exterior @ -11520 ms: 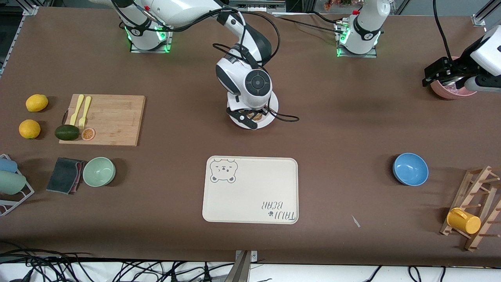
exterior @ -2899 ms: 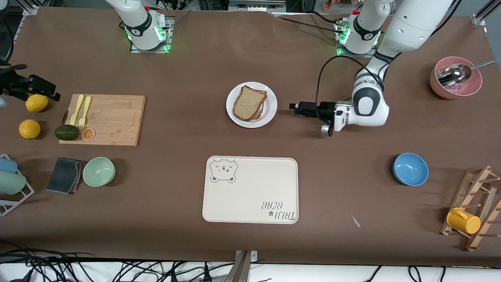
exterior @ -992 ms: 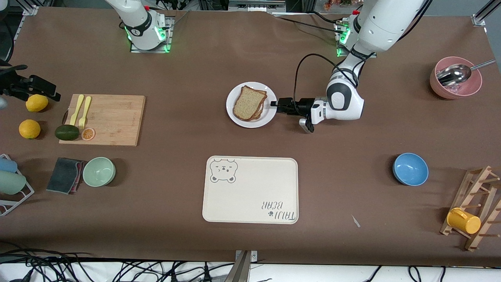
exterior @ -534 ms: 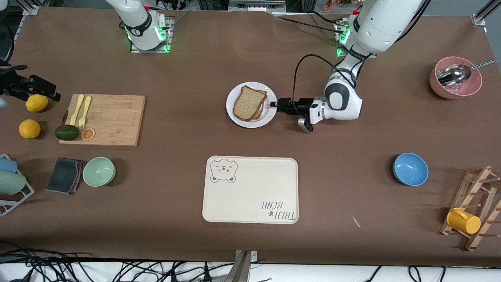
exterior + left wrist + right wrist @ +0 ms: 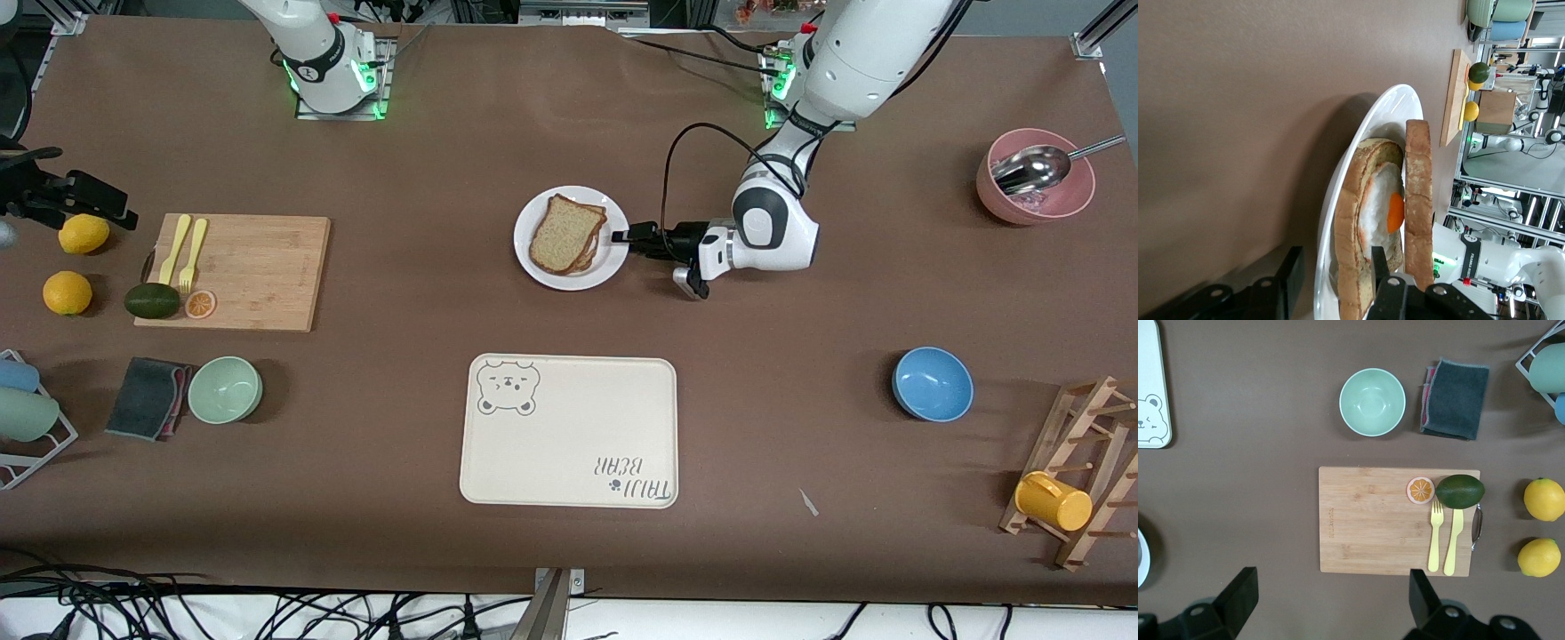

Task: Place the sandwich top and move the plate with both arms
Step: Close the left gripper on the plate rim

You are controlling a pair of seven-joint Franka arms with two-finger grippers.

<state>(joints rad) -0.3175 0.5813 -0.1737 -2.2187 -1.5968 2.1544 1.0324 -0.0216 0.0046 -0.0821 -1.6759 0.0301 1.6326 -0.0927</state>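
table (image 5: 800, 427): brown, plate (image 5: 613, 258) mid-table
left gripper (image 5: 622, 237): closed in from wide, now half-shut on plate rim
sandwich top (image 5: 562, 233): already on
right gripper (image 5: 1331, 593): parked over cutting board (image 5: 1371, 520), wide open, empty
next: likely second grip

A cutting board (image 5: 233, 272) carries a yellow fork and knife, an avocado (image 5: 152, 300) and an orange slice (image 5: 200, 304); two lemons (image 5: 76, 262) lie beside it.

The white left arm lies low with its black left gripper (image 5: 622, 236) horizontal, fingers (image 5: 1379, 267) straddling a rim; the black right gripper (image 5: 1331, 593) hangs spread wide.
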